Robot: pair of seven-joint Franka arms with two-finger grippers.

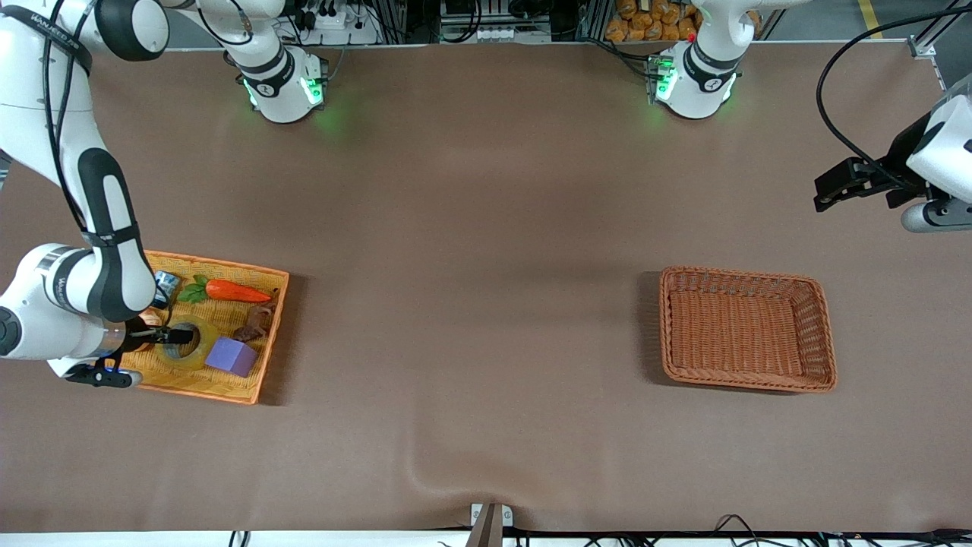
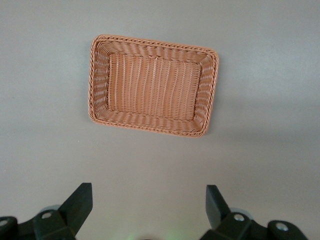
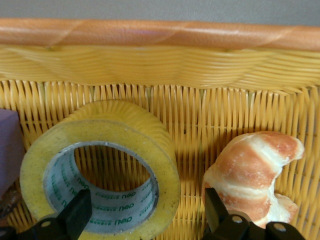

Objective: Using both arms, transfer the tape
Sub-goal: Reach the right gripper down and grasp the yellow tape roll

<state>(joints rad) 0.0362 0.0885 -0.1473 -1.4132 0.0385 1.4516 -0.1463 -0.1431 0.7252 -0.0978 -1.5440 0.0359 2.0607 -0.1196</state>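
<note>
The tape (image 1: 186, 343), a yellowish roll with a grey core, lies in the yellow tray (image 1: 220, 262) at the right arm's end of the table. It fills the lower left of the right wrist view (image 3: 100, 170). My right gripper (image 1: 163, 334) is down in the tray and open (image 3: 147, 212). One finger (image 3: 79, 212) is inside the roll's hole and the other finger (image 3: 215, 207) is outside its wall, beside a croissant (image 3: 250, 170). My left gripper (image 1: 843, 186) waits open (image 2: 148, 205) in the air over bare table at the left arm's end.
An empty brown wicker basket (image 1: 748, 272) sits toward the left arm's end and shows in the left wrist view (image 2: 155, 42). The tray also holds a purple cube (image 1: 231, 355), a toy carrot (image 1: 235, 290), a brown item (image 1: 254, 327) and a small can (image 1: 165, 287).
</note>
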